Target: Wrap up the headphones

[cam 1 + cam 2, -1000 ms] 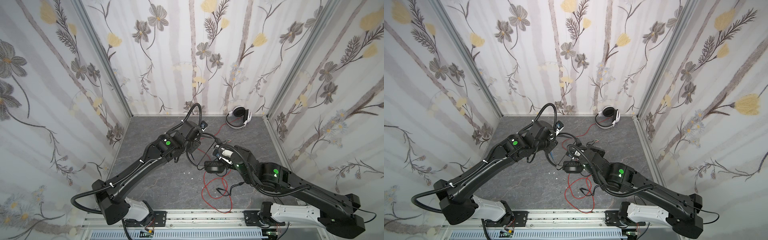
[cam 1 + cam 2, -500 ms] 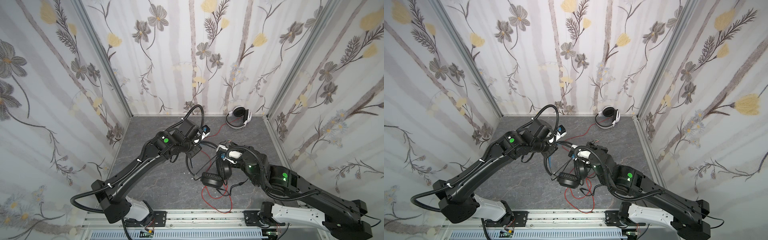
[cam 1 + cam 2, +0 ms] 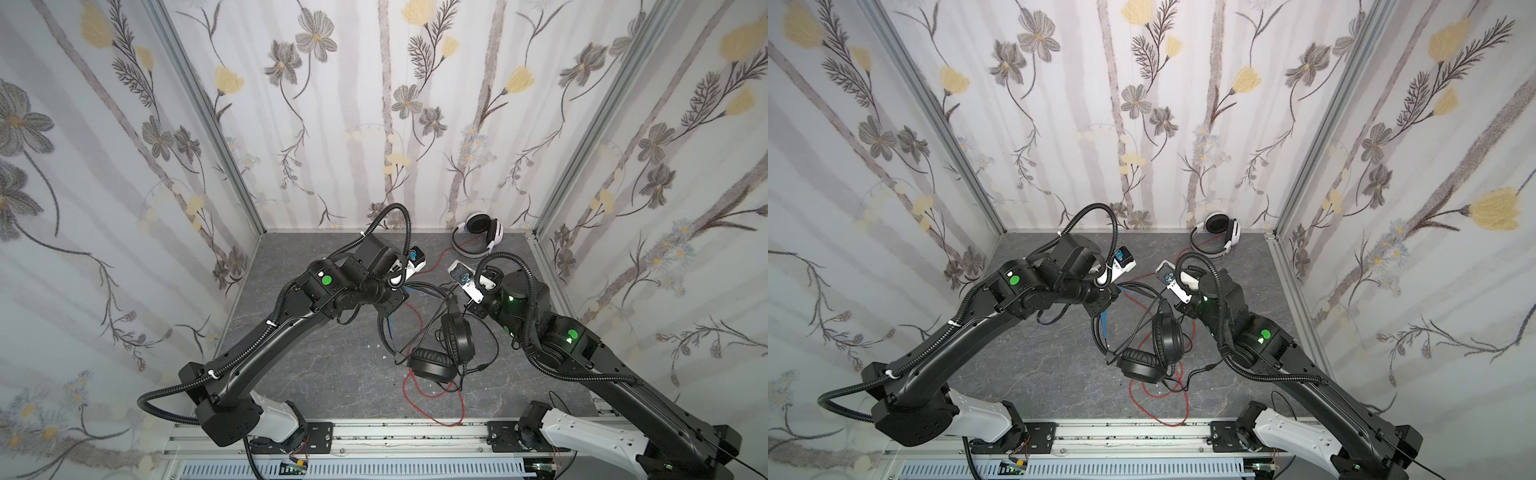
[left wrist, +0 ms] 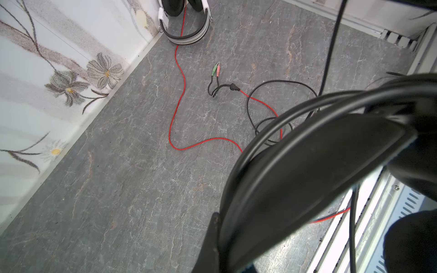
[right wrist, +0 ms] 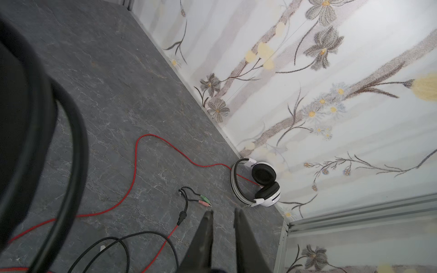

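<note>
Two headsets share a grey, stone-patterned worktop. The left jaws are hidden beneath their wrist in both top views. The left wrist view shows only a blurred black band cut off at the frame edge, and the jaws are clamped tight on it. That band belongs to the black headphones, which hang down and rightward from the left jaws, between the two arms. One earcup faces pad-up at the lowest point, and the other stands on edge beside it. Whether they touch the worktop is unclear. The right jaws, just right of this headset, stand slightly parted and empty in the right wrist view. The white headphones lie in the back right corner, well apart, with the band arching frontward and the cups toward the wall.
</note>
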You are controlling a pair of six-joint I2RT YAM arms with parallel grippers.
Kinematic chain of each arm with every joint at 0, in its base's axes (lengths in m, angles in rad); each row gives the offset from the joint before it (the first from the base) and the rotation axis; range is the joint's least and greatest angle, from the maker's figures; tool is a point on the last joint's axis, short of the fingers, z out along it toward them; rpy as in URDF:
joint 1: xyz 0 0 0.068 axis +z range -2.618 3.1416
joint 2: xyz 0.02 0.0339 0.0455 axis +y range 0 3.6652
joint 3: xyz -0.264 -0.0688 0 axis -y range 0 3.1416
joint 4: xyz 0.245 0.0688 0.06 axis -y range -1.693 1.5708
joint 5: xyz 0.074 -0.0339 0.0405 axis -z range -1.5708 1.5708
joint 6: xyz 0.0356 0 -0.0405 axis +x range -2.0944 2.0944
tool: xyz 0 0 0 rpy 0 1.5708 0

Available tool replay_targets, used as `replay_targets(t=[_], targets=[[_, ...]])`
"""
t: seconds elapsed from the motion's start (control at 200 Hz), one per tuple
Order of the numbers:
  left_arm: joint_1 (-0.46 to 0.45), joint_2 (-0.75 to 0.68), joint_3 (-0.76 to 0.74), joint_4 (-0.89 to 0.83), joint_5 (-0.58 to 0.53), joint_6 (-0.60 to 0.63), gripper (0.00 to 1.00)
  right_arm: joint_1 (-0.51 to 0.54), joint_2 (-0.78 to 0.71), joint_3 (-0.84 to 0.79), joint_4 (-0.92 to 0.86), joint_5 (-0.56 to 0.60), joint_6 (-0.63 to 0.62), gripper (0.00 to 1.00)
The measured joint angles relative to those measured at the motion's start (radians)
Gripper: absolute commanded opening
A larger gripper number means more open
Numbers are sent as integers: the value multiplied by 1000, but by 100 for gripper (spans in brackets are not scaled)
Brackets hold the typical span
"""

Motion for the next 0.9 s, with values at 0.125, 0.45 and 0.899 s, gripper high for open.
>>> replay_targets(t=[0.125, 0.45, 0.899], targets=[[-3, 0, 20, 0, 21, -13, 0, -54, -11, -33, 47, -83, 53, 20], [-3, -2, 127, 12, 76, -63, 0, -179, -27, -99, 169, -322, 209, 22], [-3, 18, 303, 60, 127, -154, 0, -281, 4, -159, 394, -584, 427, 25]])
